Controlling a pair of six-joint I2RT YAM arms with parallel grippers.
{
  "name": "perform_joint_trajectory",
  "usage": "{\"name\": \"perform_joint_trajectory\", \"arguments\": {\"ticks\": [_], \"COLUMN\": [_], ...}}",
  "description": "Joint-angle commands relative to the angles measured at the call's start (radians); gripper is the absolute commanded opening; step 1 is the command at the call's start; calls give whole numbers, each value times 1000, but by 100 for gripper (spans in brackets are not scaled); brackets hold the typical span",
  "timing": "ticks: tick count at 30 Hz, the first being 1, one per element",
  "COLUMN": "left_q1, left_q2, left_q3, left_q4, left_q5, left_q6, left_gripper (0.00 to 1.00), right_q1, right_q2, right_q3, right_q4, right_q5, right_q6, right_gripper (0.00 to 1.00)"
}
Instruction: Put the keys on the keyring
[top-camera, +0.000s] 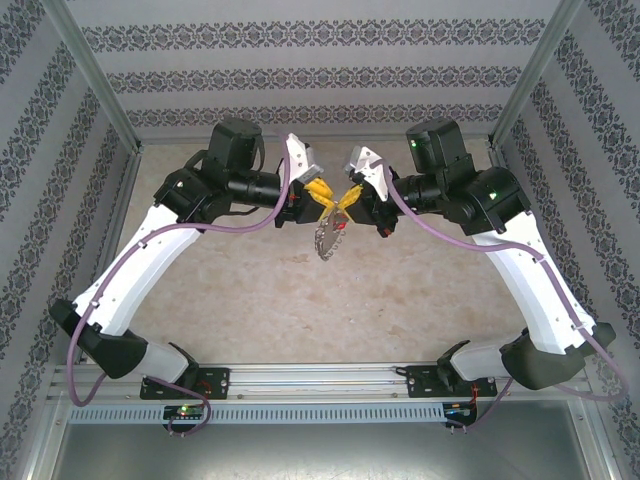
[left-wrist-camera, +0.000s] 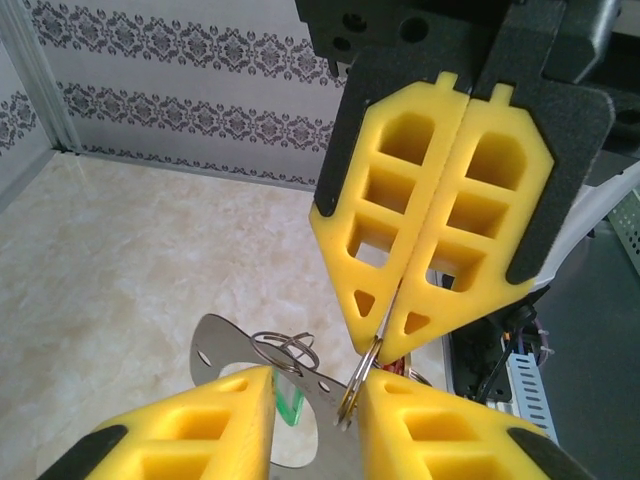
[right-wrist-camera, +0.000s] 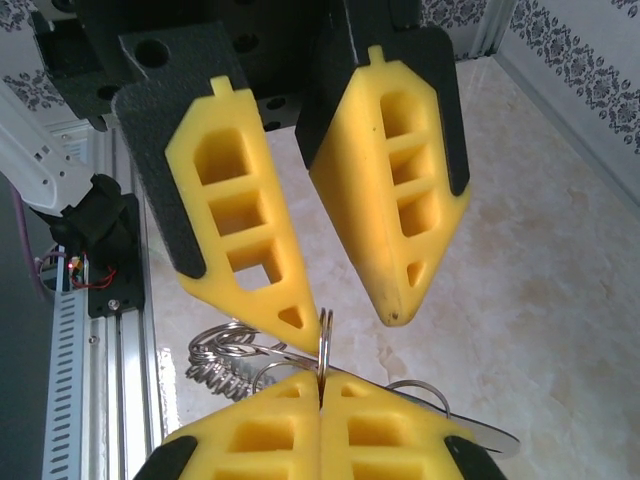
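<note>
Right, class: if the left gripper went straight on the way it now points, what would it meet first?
Most likely the small silver split ring, pinched in the shut right gripper, whose yellow fingers face the left gripper tip to tip. Depth is unclear; those fingers may come first.

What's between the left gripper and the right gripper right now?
One small silvery ring, standing edge-on from the shut right gripper and rising beside one fingertip of the left gripper, as the right wrist view shows.

Overhead; opposed wrist close-ups, shared keyring (top-camera: 327, 240)
</note>
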Motion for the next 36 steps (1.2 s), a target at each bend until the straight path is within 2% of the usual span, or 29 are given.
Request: {"name": "perform_joint_trajectory", "arguments": {"ticks": [1,8,11,18,21,23,27,31,36], "left_q1": [-22,-41,-42,-41,-40,-38,-39,-38,-38], "left_q2": [25,38,36,12,-7,-12,-25,-35,-46], "left_q3": [50,64,63,45,29,23,4,-2,-17], "left_q4": [-49,-72,-71,-28,19,38,78,93,135], "left_q5": [20,-1,11,9,16,22,32,36,47], "left_q6": [40,61,62,52,29,17,-3,-12,-40], "left_gripper": [25,11,0,0,0,0,0,0,0], "right_q1": [6,7,6,6,6,0,-38,-109,-125], "right_q2": [1,-2,-3,-9,-31,-48,-71,-108,-114], "right_q3": [32,29,25,16,-15,-37,-62,-112,-125], "right_q4": [17,16,18,31,62,86,108,178,205], "right_q5": [-10,-12,-13,-26,-29,-32,-73,-189,-283], "right_q6": [-22,-24,-25,-16,3,24,73,162,204], "right_gripper": [0,0,0,2,18,22,22,22,21]}}
